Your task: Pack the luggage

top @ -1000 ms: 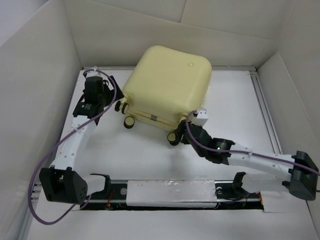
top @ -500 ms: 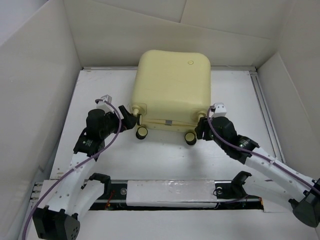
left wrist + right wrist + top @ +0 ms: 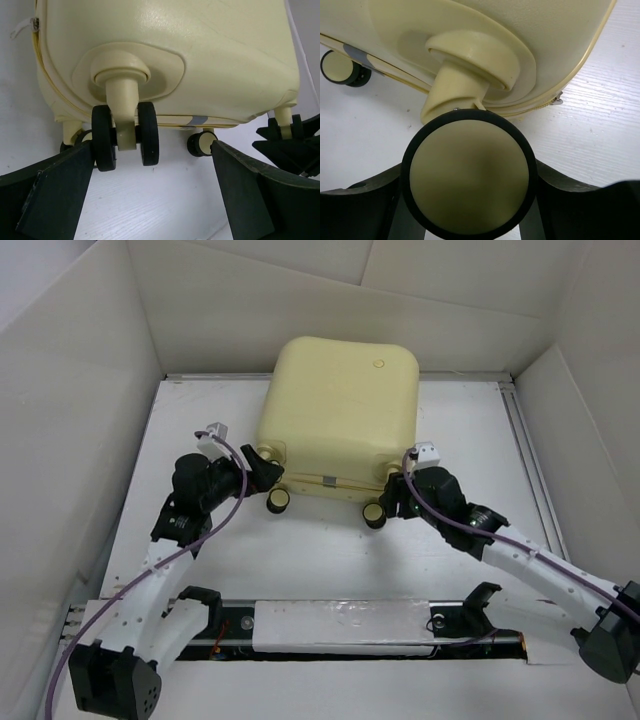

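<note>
The luggage (image 3: 340, 405), a closed pale yellow hard-shell suitcase, lies flat at the back middle of the white table, its wheeled end toward me. My left gripper (image 3: 265, 470) is at its near-left corner. In the left wrist view it (image 3: 152, 190) is open, and a black twin caster wheel (image 3: 148, 134) hangs under the shell (image 3: 200, 50) next to the left finger (image 3: 60, 190). My right gripper (image 3: 395, 495) is at the near-right corner. It (image 3: 469, 200) is closed on a cream-and-black caster wheel (image 3: 469, 172) filling the gap between its fingers.
White cardboard walls (image 3: 80, 440) enclose the table on the left, back and right. A metal rail (image 3: 525, 450) runs along the right side. The arms' mounting bar (image 3: 340, 625) lies at the near edge. Two more casters (image 3: 278, 500) (image 3: 373, 515) stick out on the near side.
The luggage has swung square to me. My left gripper came from its left side to the near-left corner. My right gripper moved right with the near-right corner.
</note>
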Controlling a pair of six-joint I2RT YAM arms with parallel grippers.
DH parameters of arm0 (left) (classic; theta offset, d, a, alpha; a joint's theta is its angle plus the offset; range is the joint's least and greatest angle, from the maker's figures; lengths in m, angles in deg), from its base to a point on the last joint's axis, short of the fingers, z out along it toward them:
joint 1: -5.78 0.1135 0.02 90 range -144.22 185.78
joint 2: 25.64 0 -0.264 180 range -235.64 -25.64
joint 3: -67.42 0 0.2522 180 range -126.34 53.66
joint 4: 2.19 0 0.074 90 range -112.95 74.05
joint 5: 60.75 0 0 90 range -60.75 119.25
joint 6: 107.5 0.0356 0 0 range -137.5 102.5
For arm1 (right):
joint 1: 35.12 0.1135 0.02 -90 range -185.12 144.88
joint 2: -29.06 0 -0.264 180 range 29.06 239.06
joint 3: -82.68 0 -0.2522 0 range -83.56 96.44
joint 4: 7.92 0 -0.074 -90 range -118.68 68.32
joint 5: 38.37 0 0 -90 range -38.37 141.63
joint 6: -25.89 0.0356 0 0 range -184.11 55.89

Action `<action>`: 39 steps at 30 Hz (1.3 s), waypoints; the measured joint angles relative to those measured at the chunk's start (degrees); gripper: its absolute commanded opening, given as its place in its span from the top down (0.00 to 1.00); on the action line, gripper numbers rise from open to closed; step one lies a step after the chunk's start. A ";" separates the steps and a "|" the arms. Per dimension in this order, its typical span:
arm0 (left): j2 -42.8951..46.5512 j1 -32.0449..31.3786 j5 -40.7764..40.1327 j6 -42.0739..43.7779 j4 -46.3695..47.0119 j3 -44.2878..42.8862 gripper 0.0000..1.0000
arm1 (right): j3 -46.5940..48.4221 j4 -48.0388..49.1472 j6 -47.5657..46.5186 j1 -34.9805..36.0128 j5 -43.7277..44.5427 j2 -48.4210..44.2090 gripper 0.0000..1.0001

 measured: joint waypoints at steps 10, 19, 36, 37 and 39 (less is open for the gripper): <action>-7.85 0.17 -0.90 0.20 -0.61 -0.09 0.23 | 0.42 1.27 -0.90 0.70 -1.92 0.83 0.73; -9.84 -0.15 -2.73 -0.83 -2.10 -1.66 0.93 | 0.17 1.92 -2.58 1.09 -2.78 -5.25 0.23; -7.54 -0.33 -3.91 -0.72 -8.72 -4.74 1.00 | -24.44 25.94 -2.84 -6.62 -6.80 -20.17 0.60; -7.30 -0.33 -3.91 -0.72 -9.18 -5.01 1.00 | -25.55 26.47 -3.37 -8.09 -7.02 -19.89 0.60; -6.99 -0.33 -3.96 -0.70 -10.08 -5.51 1.00 | -27.23 27.63 -3.89 -10.34 -8.61 -20.44 0.54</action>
